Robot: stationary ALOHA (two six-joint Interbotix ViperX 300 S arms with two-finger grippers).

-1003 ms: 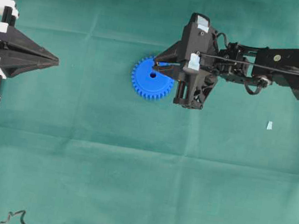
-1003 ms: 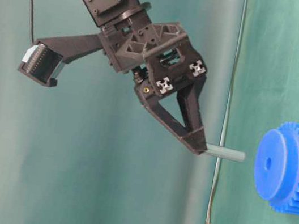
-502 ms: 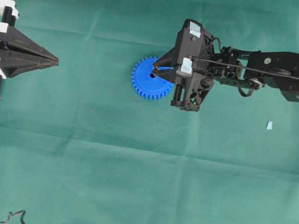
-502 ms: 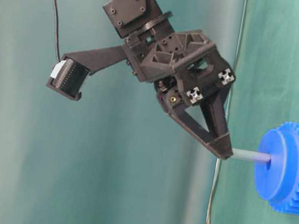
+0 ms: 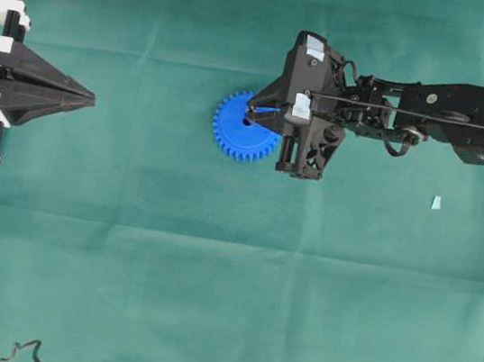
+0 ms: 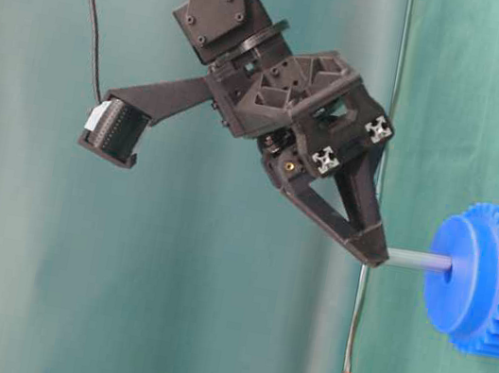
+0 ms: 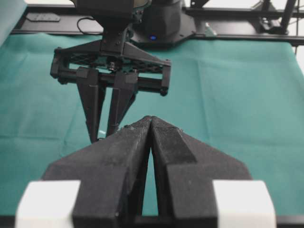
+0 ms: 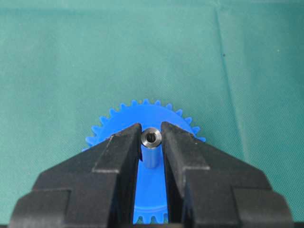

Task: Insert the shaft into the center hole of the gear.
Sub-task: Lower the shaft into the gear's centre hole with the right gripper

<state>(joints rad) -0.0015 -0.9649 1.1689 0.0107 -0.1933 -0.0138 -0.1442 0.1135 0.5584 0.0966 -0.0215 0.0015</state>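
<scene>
The blue gear (image 5: pixel 235 136) lies flat on the green cloth near the middle. My right gripper (image 5: pixel 253 110) hovers over it, shut on the silver shaft (image 6: pixel 417 261). The shaft stands square to the gear's face (image 6: pixel 464 280), with its far end meeting the face at the center hole, which it covers. In the right wrist view the shaft's (image 8: pixel 151 141) hollow top end sits pinched between the two black fingers, with the gear (image 8: pixel 142 113) below. My left gripper (image 5: pixel 90 100) rests at the left edge, shut and empty, its tips (image 7: pixel 151 119) meeting.
A small pale scrap (image 5: pixel 436 203) lies on the cloth to the right, below the right arm (image 5: pixel 453 112). A thin black wire (image 5: pixel 25 351) curls at the bottom left. In the left wrist view the right gripper (image 7: pixel 102 137) is seen straight ahead.
The right gripper came down and slightly left with the shaft until the shaft's end met the gear's face at the hole. In the last half second it barely moved. The left arm stayed still.
</scene>
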